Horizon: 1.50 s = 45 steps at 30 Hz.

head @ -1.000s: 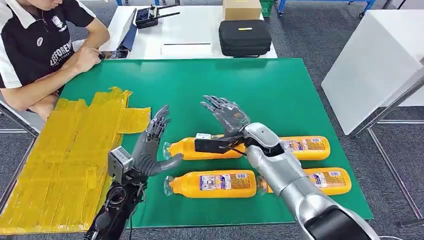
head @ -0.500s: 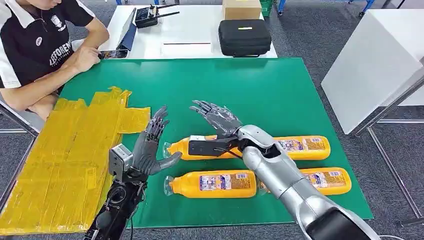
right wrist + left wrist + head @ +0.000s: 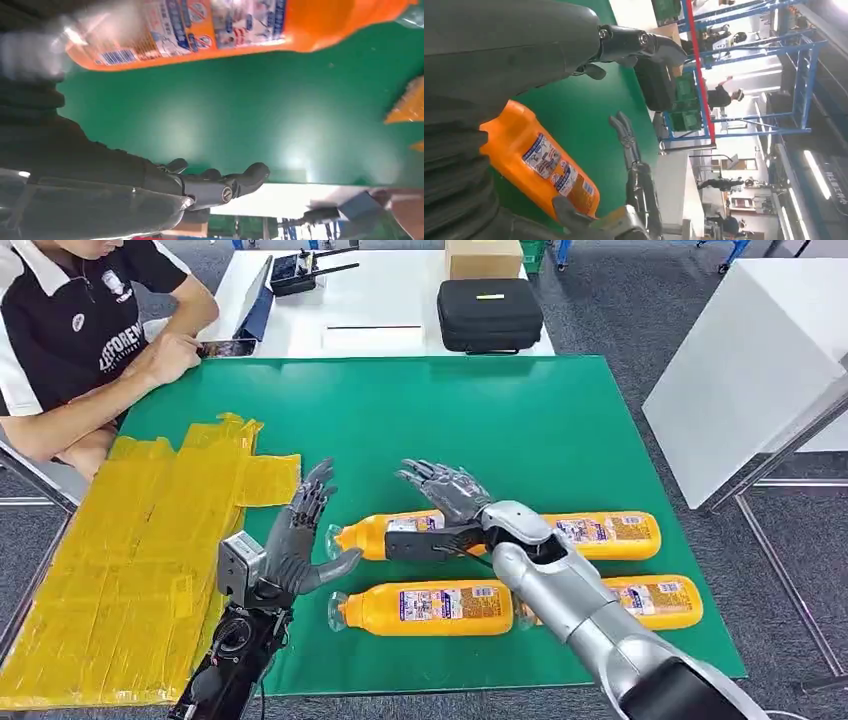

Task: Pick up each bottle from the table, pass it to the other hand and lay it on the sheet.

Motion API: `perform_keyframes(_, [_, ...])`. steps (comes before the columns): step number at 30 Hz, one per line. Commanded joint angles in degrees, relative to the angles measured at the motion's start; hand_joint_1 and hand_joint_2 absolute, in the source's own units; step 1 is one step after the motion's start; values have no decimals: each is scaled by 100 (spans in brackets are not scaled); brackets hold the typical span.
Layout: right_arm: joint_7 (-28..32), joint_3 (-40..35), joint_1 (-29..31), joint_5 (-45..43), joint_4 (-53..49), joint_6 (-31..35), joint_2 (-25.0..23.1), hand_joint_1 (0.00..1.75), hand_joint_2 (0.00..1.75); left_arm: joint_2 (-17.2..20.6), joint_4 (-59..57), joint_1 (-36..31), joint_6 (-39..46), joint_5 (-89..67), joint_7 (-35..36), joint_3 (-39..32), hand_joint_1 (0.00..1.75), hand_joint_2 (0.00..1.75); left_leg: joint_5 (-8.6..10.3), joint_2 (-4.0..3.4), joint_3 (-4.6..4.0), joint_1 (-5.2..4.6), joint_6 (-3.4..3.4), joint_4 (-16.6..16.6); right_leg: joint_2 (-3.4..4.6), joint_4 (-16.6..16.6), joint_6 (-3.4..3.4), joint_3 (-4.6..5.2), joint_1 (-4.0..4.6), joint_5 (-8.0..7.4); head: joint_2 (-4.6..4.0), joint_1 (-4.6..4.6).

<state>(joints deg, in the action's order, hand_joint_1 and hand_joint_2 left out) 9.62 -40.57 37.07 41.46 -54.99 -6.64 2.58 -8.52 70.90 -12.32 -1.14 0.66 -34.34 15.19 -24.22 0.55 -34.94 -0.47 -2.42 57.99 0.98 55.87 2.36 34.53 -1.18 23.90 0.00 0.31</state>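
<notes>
Several orange bottles lie on their sides on the green table (image 3: pixel 540 430). My right hand (image 3: pixel 445 490) hovers open, fingers spread, just over the back-left bottle (image 3: pixel 365 537), without holding it. The right wrist view has that bottle (image 3: pixel 225 25) close beside my spread fingers (image 3: pixel 215 187). My left hand (image 3: pixel 300 540) stands open and upright next to the caps of the back-left bottle and the front-left bottle (image 3: pixel 425 607). In the left wrist view an orange bottle (image 3: pixel 544 160) lies beyond my thumb. The yellow sheet (image 3: pixel 130 560) covers the table's left part with nothing on it.
Two more bottles (image 3: pixel 615 530) (image 3: pixel 660 600) lie to the right, behind my right arm. A seated person (image 3: pixel 80 340) leans on the table's far left corner. Behind it is a white table with a black case (image 3: pixel 490 315) and a cardboard box (image 3: pixel 483 258).
My right hand has swung a little to the left and sunk lower over the back-left bottle. The left hand has barely moved.
</notes>
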Motion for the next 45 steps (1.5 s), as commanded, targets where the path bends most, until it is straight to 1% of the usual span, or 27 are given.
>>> perform_keyframes(1, [-76,-375,443,-42,834,-109,-59,0,175,26,-207,-126,-12,5,45,-132,0,175,-4,-11,10,2,14,2,1,3,-11,-6,3,0,0,0])
perform_keyframes(7, [-235,-407,676,-14,1665,-100,-310,0,175,24,-268,-214,-32,7,92,-126,0,175,-3,-13,10,4,16,3,2,3,-13,-7,5,-2,0,-2])
perform_keyframes(10, [-251,-403,729,-7,1892,-97,-367,0,175,37,-305,-237,-32,7,91,-117,0,175,-4,-14,15,6,20,5,0,4,-16,-11,8,-1,0,0])
perform_keyframes(11, [-221,-398,796,-21,2171,-96,-450,0,175,43,-399,-286,-18,34,72,-100,0,175,-1,-9,8,4,15,3,-2,3,-12,-5,6,-2,0,0])
perform_keyframes(12, [-221,-398,796,-21,2171,-96,-450,0,175,43,-399,-286,-18,34,72,-100,0,175,1,-3,6,2,11,1,-5,1,-8,-4,3,-2,0,0])
perform_keyframes(13, [-287,-422,844,14,2382,-130,-515,0,175,38,-522,-350,-13,44,87,-83,0,175,-2,-12,10,3,16,2,1,3,-12,-5,5,-2,0,0])
perform_keyframes(16, [-337,-423,918,38,2788,-99,-615,0,175,-10,-712,-458,6,93,76,-29,0,175,-1,-6,13,4,17,2,-6,3,-13,-11,6,0,0,-2])
perform_keyframes(22, [-353,-425,977,49,3071,-81,-661,0,175,-4,-808,-531,46,163,51,22,0,175,-2,0,12,4,17,3,-12,2,-14,-11,6,1,0,-2])
perform_keyframes(32, [-353,-425,977,49,3071,-81,-661,0,175,-4,-808,-531,46,163,51,22,0,175,-3,-4,11,5,19,5,-9,5,-14,-9,6,1,0,0])
perform_keyframes(35, [-353,-425,977,49,3071,-81,-661,0,175,-4,-808,-531,46,163,51,22,0,175,1,-2,2,1,8,1,-5,2,-6,1,1,-2,0,-2])
perform_keyframes(39, [-450,-494,1036,109,3243,-200,-690,0,175,-7,-889,-598,76,229,38,60,0,175,-3,-4,12,7,23,9,-13,7,-17,-10,9,1,0,0])
perform_keyframes(40, [-488,-529,1063,142,3291,-214,-692,0,175,-20,-913,-624,83,244,40,60,0,175,1,0,5,1,10,2,-8,2,-7,-2,2,0,0,0])
perform_keyframes(41, [-504,-542,1074,156,3309,-207,-694,2,175,-26,-915,-632,88,249,41,58,0,175,-1,0,9,4,16,5,-13,4,-12,-7,5,1,0,0])
perform_keyframes(42, [-520,-552,1083,169,3325,-199,-697,143,175,-25,-914,-636,91,252,42,57,0,175,1,1,4,2,11,2,-9,2,-8,-2,3,-1,0,0])
perform_keyframes(43, [-534,-555,1088,182,3345,-171,-705,166,175,-21,-913,-636,100,258,45,53,0,175,-1,2,9,5,17,5,-14,3,-12,-8,6,1,0,-2])
perform_keyframes(45, [-537,-554,1090,189,3347,-152,-720,175,175,-12,-919,-627,102,261,45,44,0,175,-1,1,11,5,16,5,-13,3,-12,-9,6,1,0,0])
